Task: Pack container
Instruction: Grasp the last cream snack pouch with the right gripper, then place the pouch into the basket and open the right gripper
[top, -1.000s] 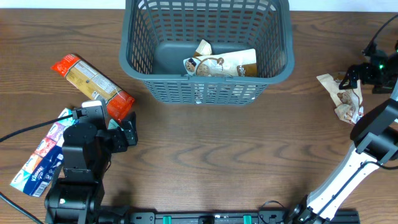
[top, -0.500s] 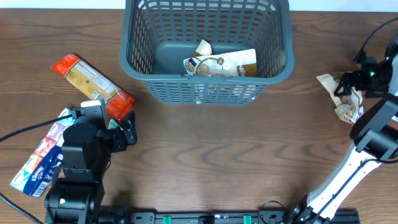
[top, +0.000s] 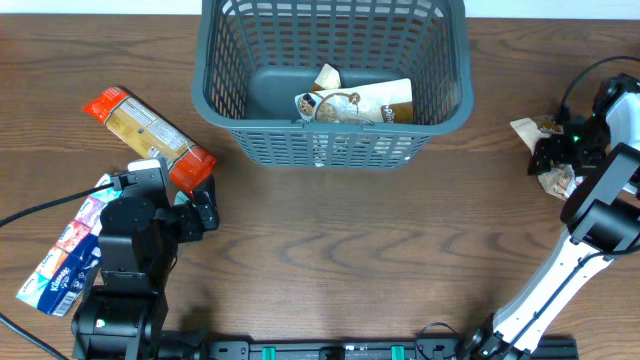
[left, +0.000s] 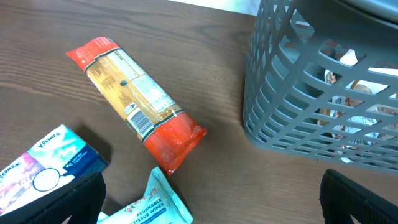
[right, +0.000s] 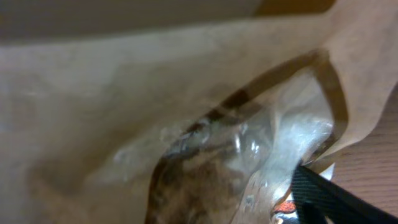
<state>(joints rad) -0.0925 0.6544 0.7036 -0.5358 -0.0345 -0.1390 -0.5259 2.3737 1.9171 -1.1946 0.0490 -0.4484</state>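
The left arm (top: 130, 250) sat folded at near-left, left gripper (top: 207, 208) spread wide. The right arm (top: 575, 265) reached far right, right gripper (top: 553, 155) angled downward; its jaws were still wide apart.

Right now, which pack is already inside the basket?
The brown-and-white pack in the container; the crumpled tan pack is at the right gripper, the red-ended pack lies outside, left.

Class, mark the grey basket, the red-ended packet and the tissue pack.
grey basket (top: 320, 146), overhead view, front lattice wall.
red-ended packet (left: 127, 99), left wrist view, yellow middle.
tissue pack (top: 58, 264), overhead view, printed top.
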